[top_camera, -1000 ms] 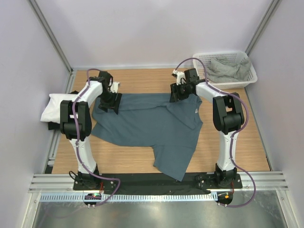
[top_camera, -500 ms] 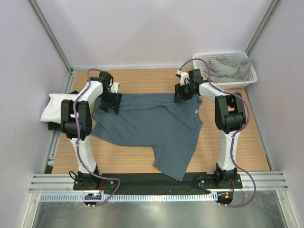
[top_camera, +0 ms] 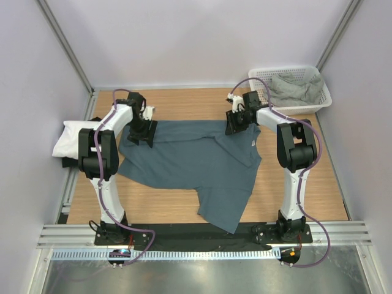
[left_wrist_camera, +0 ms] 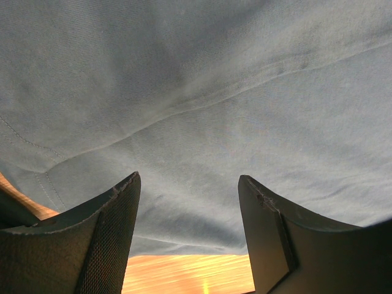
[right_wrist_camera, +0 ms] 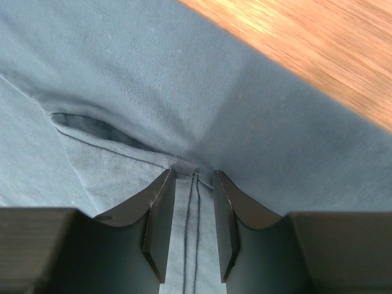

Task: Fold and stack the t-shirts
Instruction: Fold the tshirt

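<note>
The slate-blue t-shirt (top_camera: 190, 159) lies spread on the wooden table, one part hanging toward the near edge. My left gripper (top_camera: 139, 135) is open over its far left corner, with cloth (left_wrist_camera: 196, 92) between and beyond the jaws (left_wrist_camera: 190, 184). My right gripper (top_camera: 234, 124) is at the far right edge, jaws (right_wrist_camera: 195, 174) closed to a narrow gap on a seamed fold of the blue shirt (right_wrist_camera: 122, 61). A white t-shirt (top_camera: 73, 138) lies folded at the left edge on top of a black one (top_camera: 66, 162). A grey-green t-shirt (top_camera: 291, 89) sits in the basket.
The white mesh basket (top_camera: 318, 104) stands at the far right corner. Bare wood (top_camera: 159, 104) shows along the far side and to the right of the shirt (top_camera: 306, 184). Side walls and metal frame posts close in the table.
My right gripper has shifted slightly right and toward the near edge along the shirt. The left arm and the shirt's outline look unchanged.
</note>
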